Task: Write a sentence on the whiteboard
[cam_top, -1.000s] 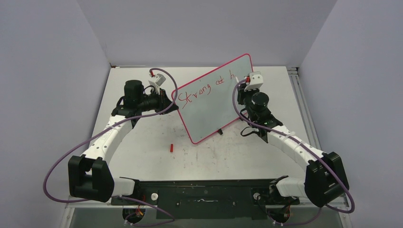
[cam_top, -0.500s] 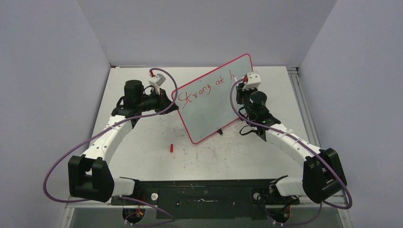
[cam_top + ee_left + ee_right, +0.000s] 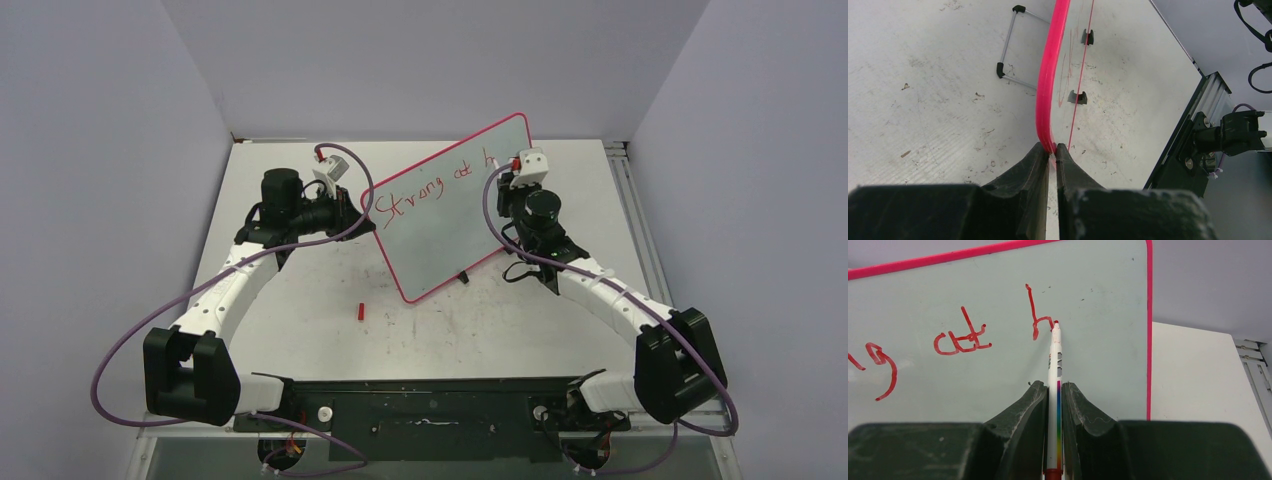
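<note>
The whiteboard (image 3: 440,215) stands tilted on the table, white with a pink-red rim. Red lettering on it, the sentence (image 3: 425,187), reads "Strong at h". My left gripper (image 3: 362,209) is shut on the board's left rim (image 3: 1047,100), seen edge-on in the left wrist view. My right gripper (image 3: 507,183) is shut on a white marker (image 3: 1053,390) with a rainbow stripe. The marker's red tip touches the board at the end of the "h" (image 3: 1038,315). The "at" (image 3: 962,337) sits left of it.
A small red marker cap (image 3: 359,311) lies on the table in front of the board. The board's wire stand (image 3: 1010,47) and black feet (image 3: 1077,97) rest on the scuffed tabletop. A metal rail (image 3: 628,200) runs along the table's right edge.
My right gripper with the marker has shifted slightly left and down along the board near the "h". The left arm and the board have not moved.
</note>
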